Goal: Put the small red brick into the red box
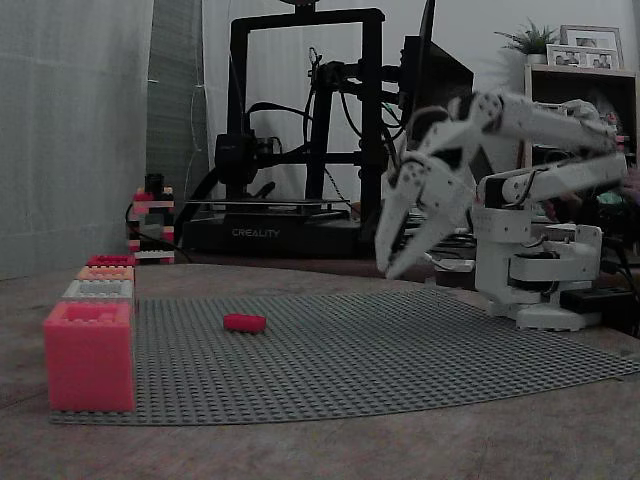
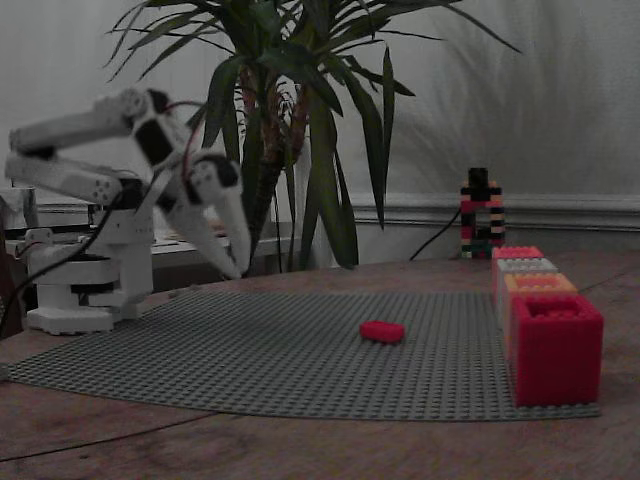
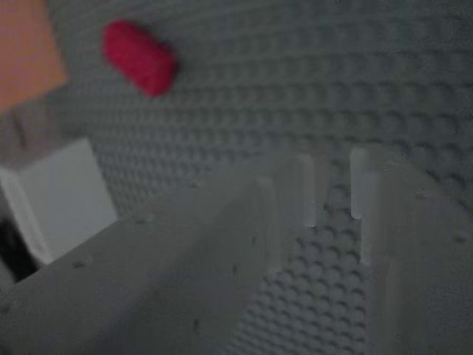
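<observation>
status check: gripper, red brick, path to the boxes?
Gripper slightly open, empty, above the mat. Small red brick flat on the baseplate, untouched. Nothing between them.

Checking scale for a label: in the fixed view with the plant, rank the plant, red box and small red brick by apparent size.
1. plant
2. red box, though it stands nearest the camera
3. small red brick

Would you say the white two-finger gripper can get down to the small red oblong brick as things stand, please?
Probably yes. The small red brick lies alone on the grey studded baseplate, apart from the row of boxes. The gripper hangs above the plate, slightly open, with nothing between them.
</observation>
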Controlling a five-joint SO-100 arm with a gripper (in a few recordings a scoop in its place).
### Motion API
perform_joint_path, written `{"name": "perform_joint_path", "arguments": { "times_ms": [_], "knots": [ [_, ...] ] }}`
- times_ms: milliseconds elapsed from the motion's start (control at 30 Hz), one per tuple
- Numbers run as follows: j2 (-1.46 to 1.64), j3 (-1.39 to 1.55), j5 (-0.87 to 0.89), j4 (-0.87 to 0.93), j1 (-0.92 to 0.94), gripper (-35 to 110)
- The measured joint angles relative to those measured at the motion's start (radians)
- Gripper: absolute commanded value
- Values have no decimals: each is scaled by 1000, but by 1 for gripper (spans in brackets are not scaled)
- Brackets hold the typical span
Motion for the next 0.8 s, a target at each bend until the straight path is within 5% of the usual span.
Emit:
{"name": "perform_joint_path", "arguments": {
  "times_ms": [367,800],
  "knots": [
    [-808,-620,-672,9,-5,8],
    [-1308,-1025,-934,15,3,31]
  ]
}}
